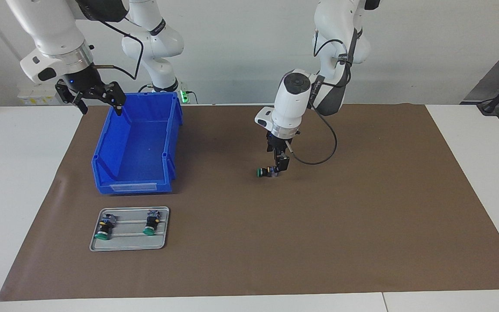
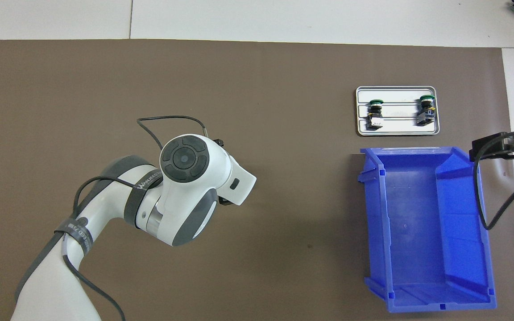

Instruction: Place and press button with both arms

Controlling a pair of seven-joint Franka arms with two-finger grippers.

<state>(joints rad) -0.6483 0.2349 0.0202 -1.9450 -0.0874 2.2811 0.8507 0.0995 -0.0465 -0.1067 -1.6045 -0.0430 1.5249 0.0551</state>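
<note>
White table (image 1: 15,173) under a wide brown mat (image 1: 319,238), pale wall along the top of the facing view.

At the upper left of that view: right tool (image 1: 100,104), hanging in the air over the robot-side corner of a blue bin (image 1: 171,143), fingers spread wide apart, holding nothing. Arm waiting.

Just below it, left of centre: the blue bin itself, open top, nothing inside, resting on the mat.

At the lower left: a flat grey tray (image 1: 128,245) just below the bin, close to it but not touching. On the tray, two spare buttons lying on their sides, side by side and apart, one (image 1: 104,226) toward the tray's left edge, the other (image 1: 151,222) toward its right edge, green caps toward the bottom of the frame.

Just right of centre: left tool (image 1: 280,168), pointing straight down and above the mat, fingers parted. By its tips, the button (image 1: 266,172), lying on its side, green cap toward the left of the frame, grey-blue block end toward the fingers. Cannot tell whether the fingers touch it.

From overhead, hidden under the left arm's wrist: both that tool and the button. At the right edge there, only the right tool (image 2: 504,146) showing, beside the bin's rim.
</note>
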